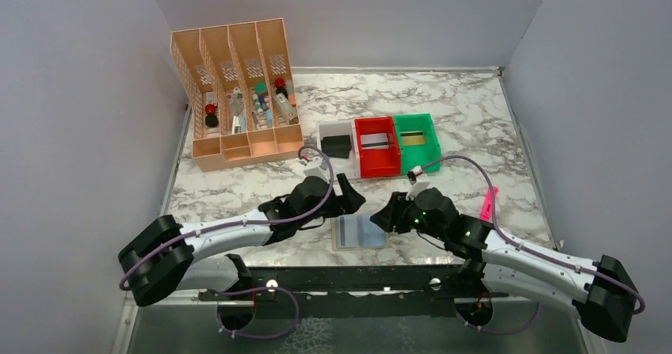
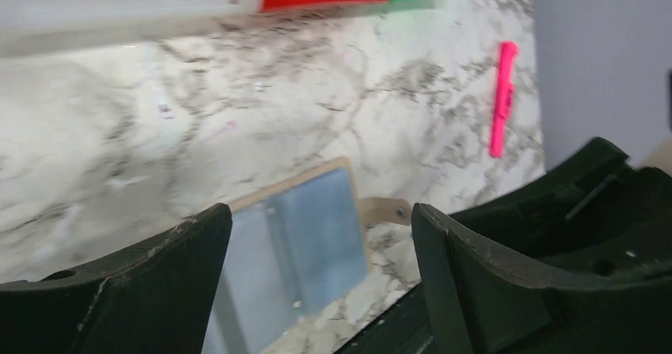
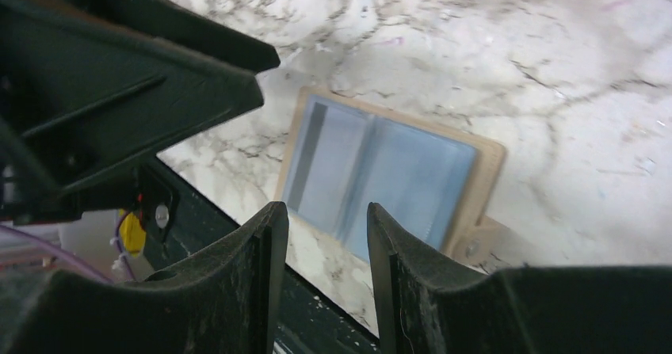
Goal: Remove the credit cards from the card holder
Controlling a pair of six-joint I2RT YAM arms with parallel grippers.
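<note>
The card holder [image 1: 360, 231] lies open and flat near the table's front edge, tan rim up and pale blue-grey lining showing. It also shows in the left wrist view [image 2: 305, 239] with its tab [image 2: 387, 210], and in the right wrist view [image 3: 380, 168]. I cannot tell whether a card is in its pockets. A black credit card [image 1: 337, 145] lies in the white bin, a silvery one [image 1: 376, 141] in the red bin, another card [image 1: 411, 138] in the green bin. My left gripper [image 1: 349, 197] [image 2: 321, 211] is open and empty just behind the holder's left side. My right gripper [image 1: 386, 215] [image 3: 323, 209] is open and empty at the holder's right edge.
The white bin [image 1: 326, 131], red bin [image 1: 377, 164] and green bin [image 1: 432, 144] stand in a row behind the holder. A tall orange desk organiser [image 1: 238, 93] holding small items stands at the back left. A pink marker [image 1: 488, 203] [image 2: 502, 97] lies at the right.
</note>
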